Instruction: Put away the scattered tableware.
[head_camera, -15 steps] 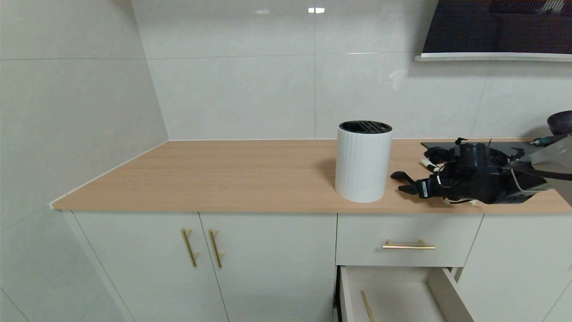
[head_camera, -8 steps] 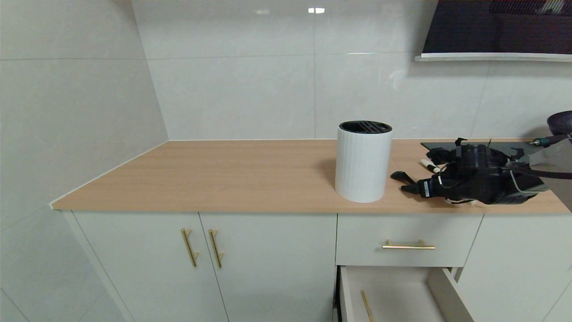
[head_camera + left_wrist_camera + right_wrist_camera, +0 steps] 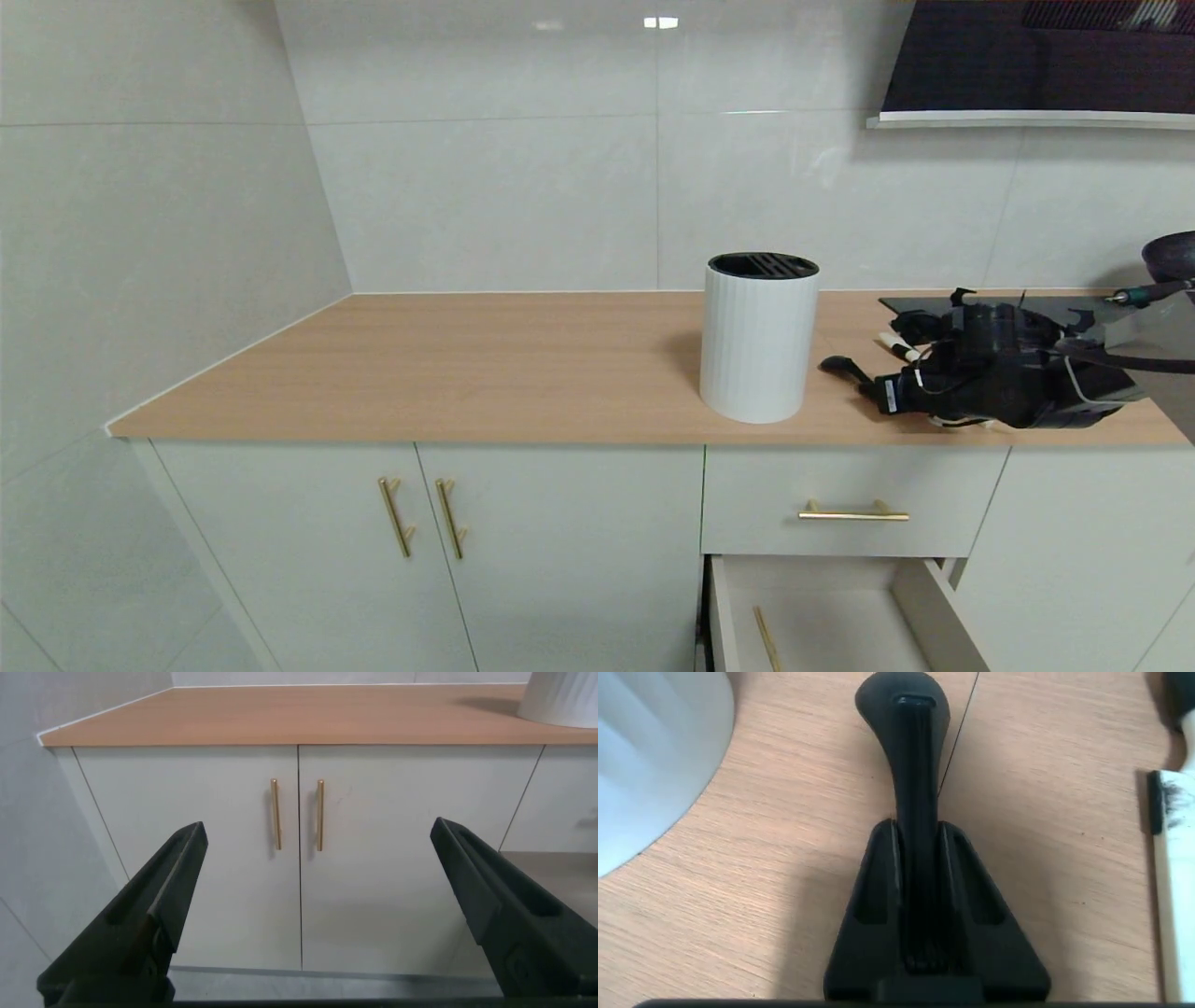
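My right gripper (image 3: pixel 873 383) lies low on the wooden counter (image 3: pixel 523 364), just right of the white ribbed utensil holder (image 3: pixel 758 336). Its fingers are shut on a slim black utensil (image 3: pixel 915 784). The utensil's rounded end (image 3: pixel 836 366) sticks out toward the holder (image 3: pixel 649 756). A white-handled utensil (image 3: pixel 1169 877) lies on the counter beside the right gripper (image 3: pixel 917 835), and it shows again behind it (image 3: pixel 896 347). My left gripper (image 3: pixel 318 835) hangs open and holds nothing, low in front of the two cabinet doors (image 3: pixel 299 859).
A drawer (image 3: pixel 920 597) stands pulled out below the counter's right part, with a thin golden stick (image 3: pixel 767 639) lying in it. A black cooktop (image 3: pixel 910 302) and a dark pan (image 3: pixel 1172 254) sit at the far right. Tiled walls close the back and left.
My right gripper has sunk a little toward the counter and drawn slightly right. Its lower finger no longer shows apart from the black utensil.
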### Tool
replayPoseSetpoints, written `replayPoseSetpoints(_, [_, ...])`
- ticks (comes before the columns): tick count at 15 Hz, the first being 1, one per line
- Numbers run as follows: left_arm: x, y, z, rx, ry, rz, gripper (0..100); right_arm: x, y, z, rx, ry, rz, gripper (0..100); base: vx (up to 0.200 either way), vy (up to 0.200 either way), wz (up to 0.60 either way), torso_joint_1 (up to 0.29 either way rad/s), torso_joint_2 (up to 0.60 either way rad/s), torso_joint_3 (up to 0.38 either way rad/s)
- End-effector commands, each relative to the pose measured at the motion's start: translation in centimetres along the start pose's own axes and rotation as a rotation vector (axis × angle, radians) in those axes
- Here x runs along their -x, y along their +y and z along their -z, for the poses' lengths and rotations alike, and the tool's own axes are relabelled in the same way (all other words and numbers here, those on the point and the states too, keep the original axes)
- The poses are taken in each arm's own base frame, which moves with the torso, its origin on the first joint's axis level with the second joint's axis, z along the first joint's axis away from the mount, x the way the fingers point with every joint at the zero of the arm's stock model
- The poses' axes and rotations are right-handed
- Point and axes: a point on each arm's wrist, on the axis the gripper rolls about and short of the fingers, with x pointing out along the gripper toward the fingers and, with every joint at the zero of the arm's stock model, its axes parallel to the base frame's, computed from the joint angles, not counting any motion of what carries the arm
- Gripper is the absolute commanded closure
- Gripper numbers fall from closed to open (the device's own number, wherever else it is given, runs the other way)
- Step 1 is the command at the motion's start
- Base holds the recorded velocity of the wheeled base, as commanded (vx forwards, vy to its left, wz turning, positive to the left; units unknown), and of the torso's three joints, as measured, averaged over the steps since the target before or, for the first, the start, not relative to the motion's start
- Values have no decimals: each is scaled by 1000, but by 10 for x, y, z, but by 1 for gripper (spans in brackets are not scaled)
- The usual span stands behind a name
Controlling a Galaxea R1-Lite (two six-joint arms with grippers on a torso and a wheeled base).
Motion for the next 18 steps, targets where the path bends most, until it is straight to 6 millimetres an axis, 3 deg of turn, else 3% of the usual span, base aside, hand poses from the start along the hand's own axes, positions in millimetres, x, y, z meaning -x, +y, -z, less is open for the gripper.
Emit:
replayPoseSetpoints(1, [0,0,0,0,-1,-1,0,2,2,1,1,14,6,100,0,0,0,0,0,0])
replayPoseSetpoints(4, [0,0,0,0,-1,-1,0,7,10,-6,8,30,95,100,0,0,0,0,0,0])
replayPoseSetpoints(6, [0,0,0,0,-1,-1,0,22,16,-21,-16,21,151,100,0,0,0,0,0,0])
replayPoseSetpoints(9, [0,0,0,0,0,-1,0,80,41,-49,-162,31,141,100,0,0,0,0,0,0])
replayPoseSetpoints(11, [0,0,0,0,-1,-1,0,122,52,-51,-198,25,131,100,0,0,0,0,0,0])
replayPoseSetpoints(12, [0,0,0,0,-1,-1,0,131,55,-50,-197,24,129,100,0,0,0,0,0,0])
replayPoseSetpoints(13, [0,0,0,0,-1,-1,0,152,61,-47,-194,24,127,100,0,0,0,0,0,0])
replayPoseSetpoints(14, [0,0,0,2,-1,-1,0,176,68,-28,-198,56,122,100,0,0,0,0,0,0])
replayPoseSetpoints(18, [0,0,0,2,0,-1,0,216,78,23,-219,164,134,100,0,0,0,0,0,0])
